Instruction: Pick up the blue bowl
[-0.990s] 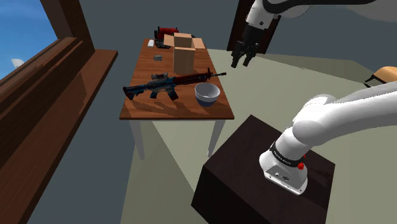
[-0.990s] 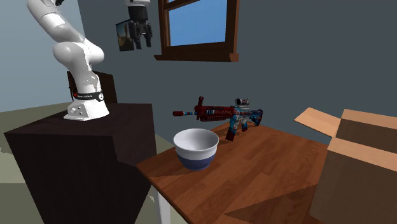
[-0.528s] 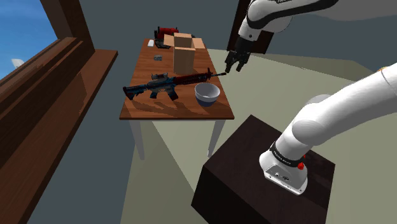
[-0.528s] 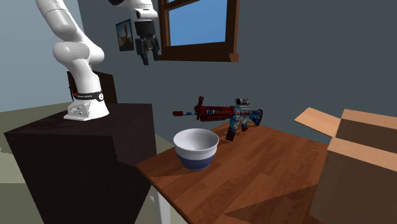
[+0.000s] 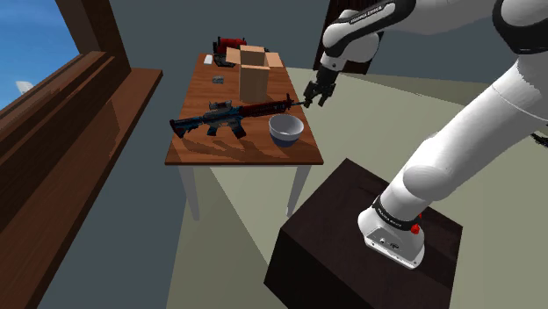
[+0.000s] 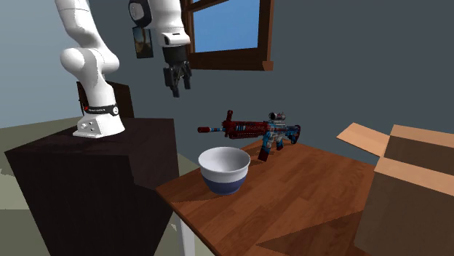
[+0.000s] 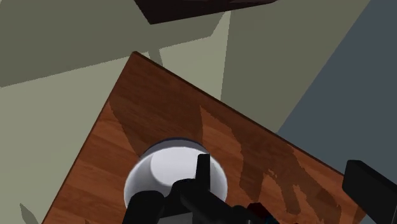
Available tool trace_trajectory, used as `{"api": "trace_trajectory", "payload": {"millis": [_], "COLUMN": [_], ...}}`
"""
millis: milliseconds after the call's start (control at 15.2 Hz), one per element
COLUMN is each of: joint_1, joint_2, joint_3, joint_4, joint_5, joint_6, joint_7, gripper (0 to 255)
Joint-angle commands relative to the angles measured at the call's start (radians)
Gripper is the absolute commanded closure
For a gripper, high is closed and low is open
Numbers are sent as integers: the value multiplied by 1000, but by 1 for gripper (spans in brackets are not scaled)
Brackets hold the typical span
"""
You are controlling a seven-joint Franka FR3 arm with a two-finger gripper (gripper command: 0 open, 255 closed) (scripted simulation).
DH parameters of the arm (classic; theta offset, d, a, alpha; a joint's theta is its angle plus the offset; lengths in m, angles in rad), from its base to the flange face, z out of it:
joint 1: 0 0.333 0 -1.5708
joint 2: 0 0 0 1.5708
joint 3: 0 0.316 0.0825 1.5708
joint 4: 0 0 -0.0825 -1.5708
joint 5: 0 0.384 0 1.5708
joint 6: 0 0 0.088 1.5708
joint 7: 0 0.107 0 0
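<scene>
The bowl (image 5: 286, 128) has a white inside and a blue outside and stands upright near the front right corner of the wooden table (image 5: 202, 145). In the second exterior view the bowl (image 6: 225, 169) sits at the table's near edge. My black gripper (image 5: 316, 93) hangs open in the air above the table's right edge, by the rifle's muzzle and just past the bowl. From the second exterior view the gripper (image 6: 177, 78) is well above the bowl and to its left. In the wrist view the bowl (image 7: 167, 172) lies below the gripper (image 7: 280, 167), nothing between the fingers.
A red and blue toy rifle (image 5: 233, 114) lies across the table just behind the bowl. An open cardboard box (image 5: 253, 75) stands farther back, with small items beyond it. The dark stand (image 5: 351, 228) is close to the table's front corner. A window sill runs along the shoulder view's left.
The gripper has come down and moved toward the table, from high over the floor to just above the table's edge near the bowl. The bowl and rifle have not moved.
</scene>
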Motion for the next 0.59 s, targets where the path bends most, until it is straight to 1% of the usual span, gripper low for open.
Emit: {"api": "trace_trajectory", "payload": {"millis": [0,264,528], "joint_1": [0,-15,-55], "joint_2": [86,248,411], "joint_3": [-22,-43,-36], "joint_4": [39,122,227], "joint_5": [43,144,249], "joint_6": [40,95,125], "joint_7": [-52,-155,-251], "gripper": [0,0,0]}}
